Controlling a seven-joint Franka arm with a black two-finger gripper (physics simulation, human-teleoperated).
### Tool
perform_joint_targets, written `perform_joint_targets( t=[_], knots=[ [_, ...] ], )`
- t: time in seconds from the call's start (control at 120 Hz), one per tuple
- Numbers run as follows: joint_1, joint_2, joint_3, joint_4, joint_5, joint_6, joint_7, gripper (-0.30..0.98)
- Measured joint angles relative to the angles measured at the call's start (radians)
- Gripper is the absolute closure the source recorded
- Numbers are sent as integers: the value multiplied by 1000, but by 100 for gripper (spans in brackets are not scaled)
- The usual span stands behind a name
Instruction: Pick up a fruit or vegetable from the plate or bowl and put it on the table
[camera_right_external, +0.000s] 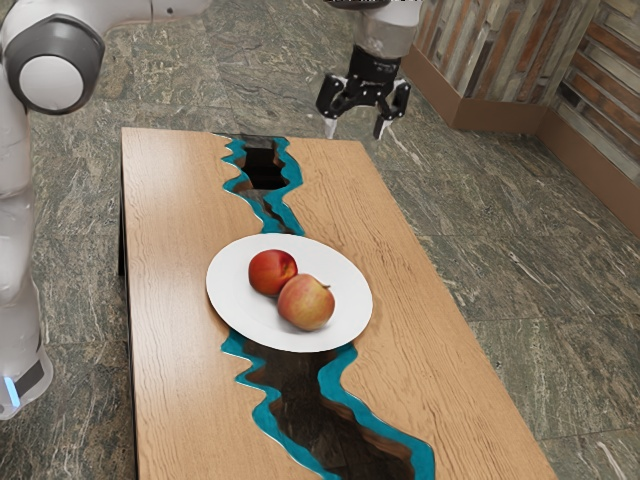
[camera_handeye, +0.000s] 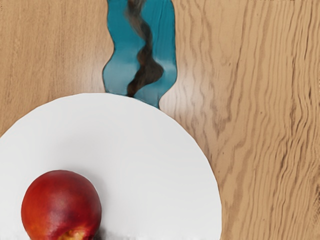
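While the fingers (camera_right_external: 380, 128) hang wide and empty, the red fruit (camera_right_external: 271, 271) sits beside the paler one (camera_right_external: 307, 304) on the plate (camera_right_external: 232, 301) — below them, toward the exterior view's left — so reaching it likely means moving across, then down.

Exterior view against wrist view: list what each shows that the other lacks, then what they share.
Exterior view: arm, open gripper, yellow-red fruit, stone-look floor, wall panels. Wrist view: no further object, but a clear yellow patch on the red fruit. Both: that red fruit, white plate, wooden table, its teal inlay.
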Motion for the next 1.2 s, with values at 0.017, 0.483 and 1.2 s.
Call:
perform_joint_targets(
  t=[0.017,0.483,1.2],
  knots=[
    [-5,1,0,0,0,3,-21,0],
    [-158,-18,42,-145,-83,66,-249,0],
    [-236,-319,167,-831,-183,450,-144,0]
  ],
)
